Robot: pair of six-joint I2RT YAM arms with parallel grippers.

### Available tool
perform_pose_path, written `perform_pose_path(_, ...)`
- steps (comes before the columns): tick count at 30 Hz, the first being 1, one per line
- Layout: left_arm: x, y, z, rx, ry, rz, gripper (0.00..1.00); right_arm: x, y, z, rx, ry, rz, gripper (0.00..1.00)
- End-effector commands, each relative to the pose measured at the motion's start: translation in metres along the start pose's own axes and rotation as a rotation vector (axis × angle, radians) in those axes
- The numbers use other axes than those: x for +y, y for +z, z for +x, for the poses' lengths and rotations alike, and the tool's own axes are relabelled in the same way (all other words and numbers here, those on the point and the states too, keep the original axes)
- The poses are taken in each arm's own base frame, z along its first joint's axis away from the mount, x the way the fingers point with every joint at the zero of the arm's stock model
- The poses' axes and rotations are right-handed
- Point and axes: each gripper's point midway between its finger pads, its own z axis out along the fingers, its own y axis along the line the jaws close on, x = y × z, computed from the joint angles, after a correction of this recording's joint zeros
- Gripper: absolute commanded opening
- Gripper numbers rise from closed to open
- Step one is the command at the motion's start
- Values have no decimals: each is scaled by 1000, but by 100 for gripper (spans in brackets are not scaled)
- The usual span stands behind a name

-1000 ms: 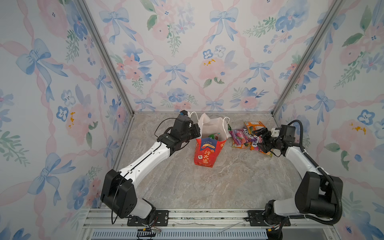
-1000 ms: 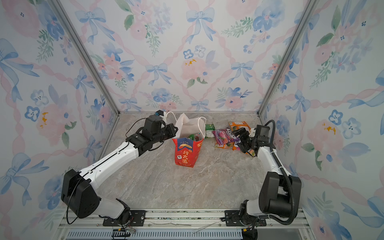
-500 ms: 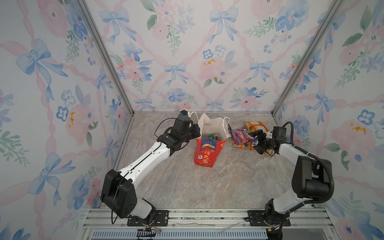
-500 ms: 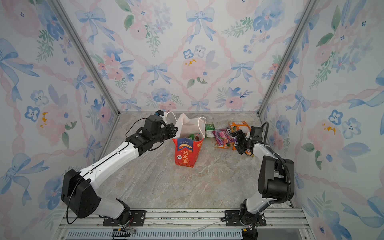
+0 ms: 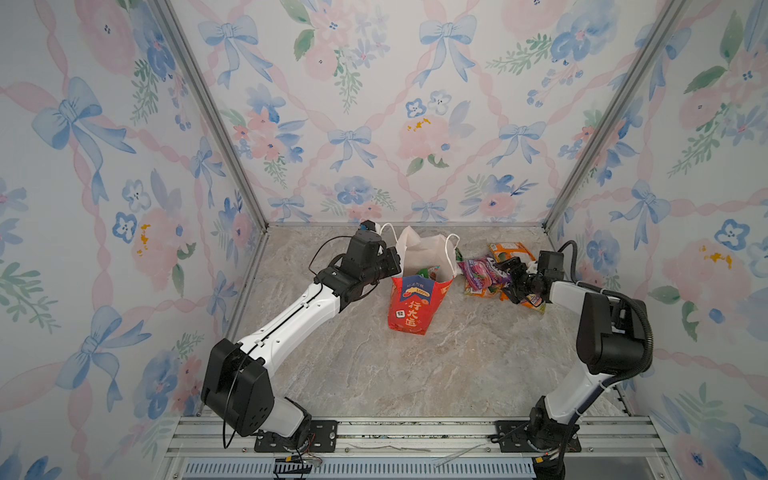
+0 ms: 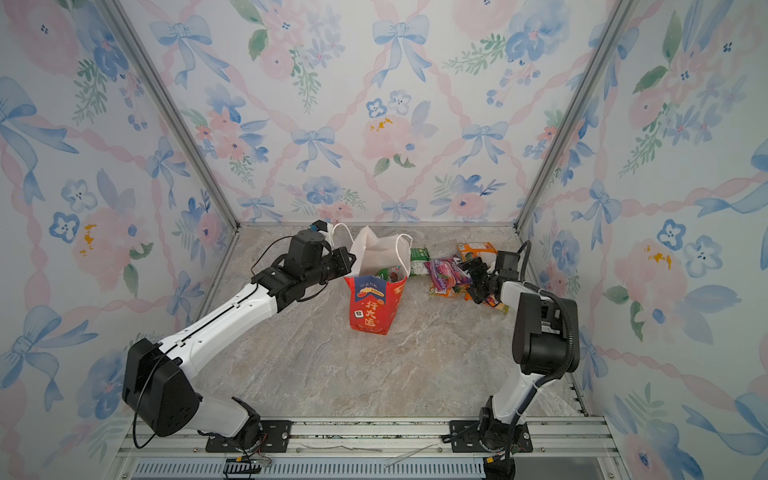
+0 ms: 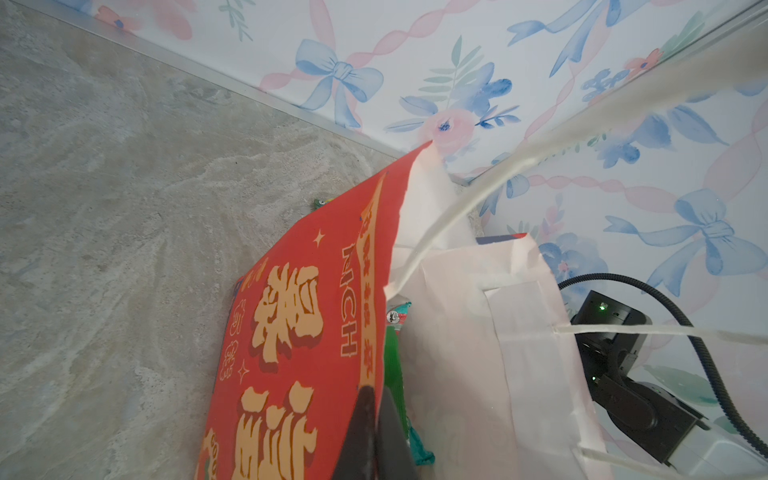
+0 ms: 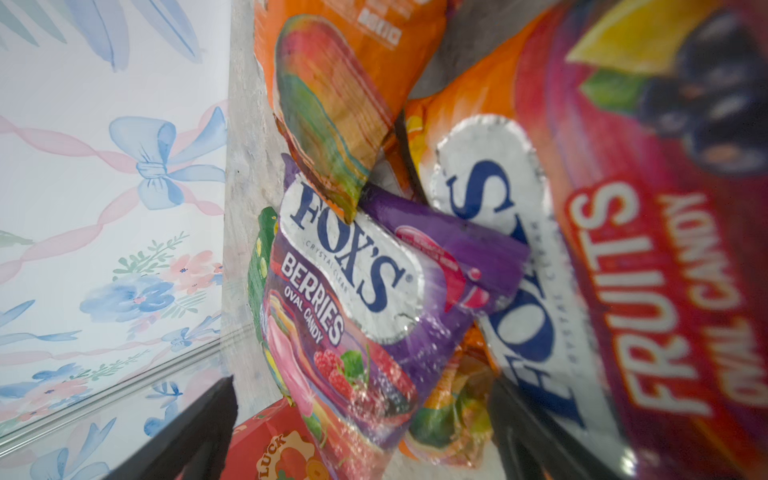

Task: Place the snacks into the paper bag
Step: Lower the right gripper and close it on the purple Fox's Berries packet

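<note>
left gripper (image 5: pixel 394 266): jaws together, clamped on the left-hand rim of the paper bag (image 5: pixel 412 309). The left wrist view confirms it. Two dark fingers (image 7: pixel 360 432) at bottom centre of frame pinch the bag's red wall, one on the printed outside and one on the white inside. A white cord handle (image 7: pixel 461 208) runs diagonally toward the upper right of that frame.

The bag stands upright on the marble-look table (image 5: pixel 374 365), mouth open, at the centre of both top views. A green packet (image 5: pixel 424 272) shows inside it, just above the front edge. In the wrist view it lies against the inner wall (image 7: pixel 392 361).

right gripper (image 5: pixel 506 280): jaws wide apart, holding nothing. It sits low at the snack pile, right of centre in both top views, near the bag but not touching it. In the right wrist view its fingers (image 8: pixel 199 432) stand at bottom left and bottom right of frame, with the purple Berries packet (image 8: pixel 353 299) between them. Whether they touch it can't be told.

The orange packet (image 8: pixel 332 104) overlaps the purple packet's top edge at upper centre. The Fruits packet (image 8: pixel 623 249) fills the right side, blurred. A second green packet (image 6: pixel 419 254) lies flat between the bag and the purple packet.
</note>
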Motion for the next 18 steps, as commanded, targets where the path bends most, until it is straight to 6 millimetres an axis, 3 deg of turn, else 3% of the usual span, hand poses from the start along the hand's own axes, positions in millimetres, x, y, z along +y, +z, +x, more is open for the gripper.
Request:
perform_pose_path(1,7,3,7,23,4,-18,0,21,9,-5,-4,-32,-57,97)
perform_pose_path(14,8,2,6,19,2,-22,0,16,26,0,-19,-93,19,97)
perform_pose_path(18,8,3,7,21,3,-21,0,23,23,-2,-43,-140,15,99)
